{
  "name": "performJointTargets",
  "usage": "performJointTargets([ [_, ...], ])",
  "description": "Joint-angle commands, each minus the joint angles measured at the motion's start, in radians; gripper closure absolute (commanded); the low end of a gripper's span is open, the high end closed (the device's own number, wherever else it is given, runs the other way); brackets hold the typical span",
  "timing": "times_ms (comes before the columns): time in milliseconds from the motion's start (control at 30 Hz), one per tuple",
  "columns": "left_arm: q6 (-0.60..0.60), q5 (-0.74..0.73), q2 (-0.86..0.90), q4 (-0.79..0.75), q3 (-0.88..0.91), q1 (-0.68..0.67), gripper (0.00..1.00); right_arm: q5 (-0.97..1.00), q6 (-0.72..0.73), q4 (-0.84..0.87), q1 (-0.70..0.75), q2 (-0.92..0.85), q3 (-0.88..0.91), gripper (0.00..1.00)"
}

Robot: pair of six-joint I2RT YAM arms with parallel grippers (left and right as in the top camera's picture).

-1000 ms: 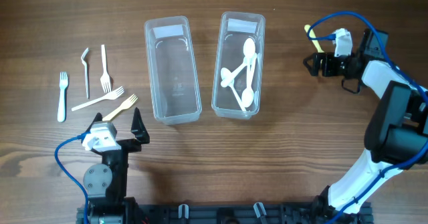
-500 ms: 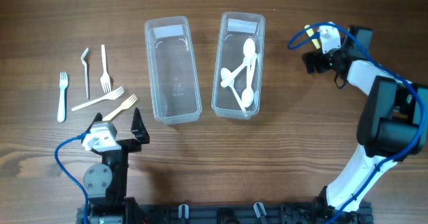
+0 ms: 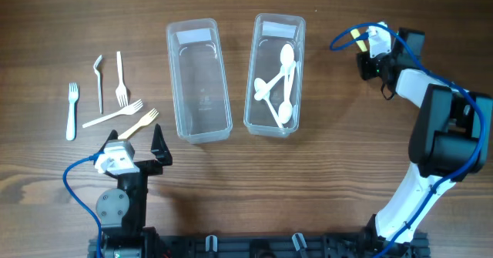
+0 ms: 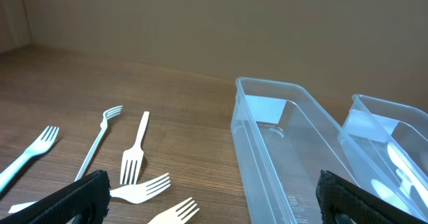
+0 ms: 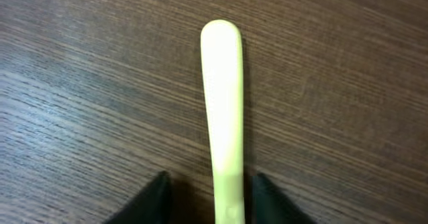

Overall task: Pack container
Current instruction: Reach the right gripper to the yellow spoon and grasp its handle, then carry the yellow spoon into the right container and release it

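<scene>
Straddling the handle: the right gripper (image 5: 214, 200) is sitting low over the far right of the wooden table (image 3: 323, 173), its two dark fingertips (image 5: 157, 197) flanking the rounded handle of a pale yellow utensil (image 5: 223, 83).
Right jaws: they are standing close together, only a little wider than the handle. One tip is lying just beside it, while the other is leaving a sliver of wood showing between. They are not pinching it yet.
Yellow utensil: it is lying flat on the table, to the right of both containers and well apart from them. Its working end is hidden, so fork or spoon cannot be told.
Left gripper: the left gripper (image 3: 137, 141) is waiting at the near left of the table with its jaws spread wide, gripping nothing, its tips near the closest fork but apart from it.
Forks: five forks (image 3: 114, 116), four white and one beige, are lying loose on the wood to the left of the containers.
Left container: the clear left container (image 3: 171, 81) is standing upright just beside its twin, a narrow gap between them.
Right container: the right container (image 3: 301, 73) is holding several white spoons (image 3: 281, 81), which are lying crossed over one another.
</scene>
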State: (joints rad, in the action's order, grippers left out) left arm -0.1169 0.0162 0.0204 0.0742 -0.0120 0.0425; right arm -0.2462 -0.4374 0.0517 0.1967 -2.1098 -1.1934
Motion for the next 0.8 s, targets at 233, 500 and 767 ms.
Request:
performJointTargets([
  [233,0.002,-0.008,-0.004,-0.003,0.006,0.006,0.00,0.035,0.221,-0.039,0.000,0.017,0.016,0.96],
  [500,0.002,-0.008,-0.004,-0.003,0.006,0.006,0.00,-0.077,0.455,-0.051,-0.138,0.610,0.016,0.96],
  [767,0.002,-0.008,-0.004,-0.003,0.006,0.006,0.00,-0.068,0.649,-0.183,-0.424,0.621,0.017,0.96],
])
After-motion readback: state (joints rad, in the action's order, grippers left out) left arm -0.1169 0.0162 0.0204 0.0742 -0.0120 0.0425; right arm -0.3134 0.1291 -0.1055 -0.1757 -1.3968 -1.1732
